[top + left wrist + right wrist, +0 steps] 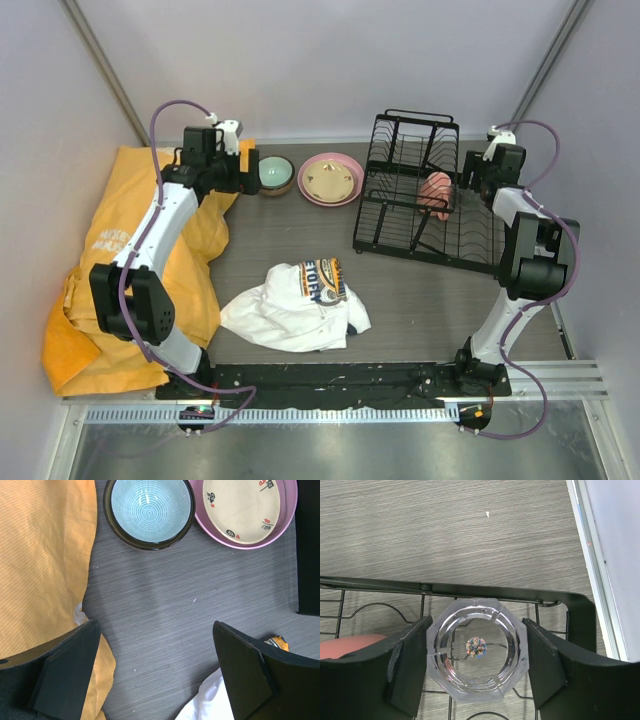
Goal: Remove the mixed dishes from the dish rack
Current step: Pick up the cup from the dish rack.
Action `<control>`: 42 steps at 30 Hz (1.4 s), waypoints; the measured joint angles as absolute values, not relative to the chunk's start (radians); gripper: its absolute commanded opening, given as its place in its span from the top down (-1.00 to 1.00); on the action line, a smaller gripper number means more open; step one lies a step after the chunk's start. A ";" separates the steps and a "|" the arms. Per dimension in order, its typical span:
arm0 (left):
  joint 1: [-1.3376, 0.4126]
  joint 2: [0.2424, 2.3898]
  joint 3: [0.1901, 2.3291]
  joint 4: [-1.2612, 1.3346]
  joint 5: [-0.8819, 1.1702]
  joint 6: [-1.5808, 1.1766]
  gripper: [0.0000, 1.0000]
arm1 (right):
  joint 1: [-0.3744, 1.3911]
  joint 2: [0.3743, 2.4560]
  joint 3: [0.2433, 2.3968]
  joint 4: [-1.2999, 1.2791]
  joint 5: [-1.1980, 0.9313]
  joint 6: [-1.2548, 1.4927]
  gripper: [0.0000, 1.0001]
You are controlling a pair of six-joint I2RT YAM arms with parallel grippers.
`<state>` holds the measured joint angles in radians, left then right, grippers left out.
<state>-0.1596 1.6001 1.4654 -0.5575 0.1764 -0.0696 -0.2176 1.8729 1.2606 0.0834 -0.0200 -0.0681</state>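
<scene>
The black wire dish rack (400, 215) stands at the back right. A pink plate stands in it and shows at the left edge of the right wrist view (350, 645). My right gripper (470, 180) reaches into the rack's right end. In the right wrist view, my right gripper (476, 621) is shut on the clear glass (476, 647), one finger touching each side, above the rack's frame (495, 590). The cream patterned plate (240, 510) lies on the big pink plate (287, 515), next to the mint-green bowl (149, 511). My left gripper (155, 625) is open and empty above the table near them.
An orange cloth (130, 260) covers the table's left side and reaches under my left finger (65, 670). The white printed T-shirt (300, 300) lies crumpled at the front middle, also in the left wrist view (210, 700). The table's right edge (592, 555) runs close beside the rack.
</scene>
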 measured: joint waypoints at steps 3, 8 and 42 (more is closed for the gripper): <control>-0.160 1.600 1.463 -0.557 0.176 -0.070 -0.99 | -0.217 1.873 1.261 0.083 -0.017 -0.072 -0.25; -0.160 1.600 1.457 -0.557 0.177 -0.070 -1.00 | -0.217 1.873 1.261 0.083 -0.017 -0.073 -0.02; -0.207 1.582 1.506 -0.489 0.455 -0.129 -1.00 | -0.217 1.338 1.401 -0.163 -0.007 -0.089 0.34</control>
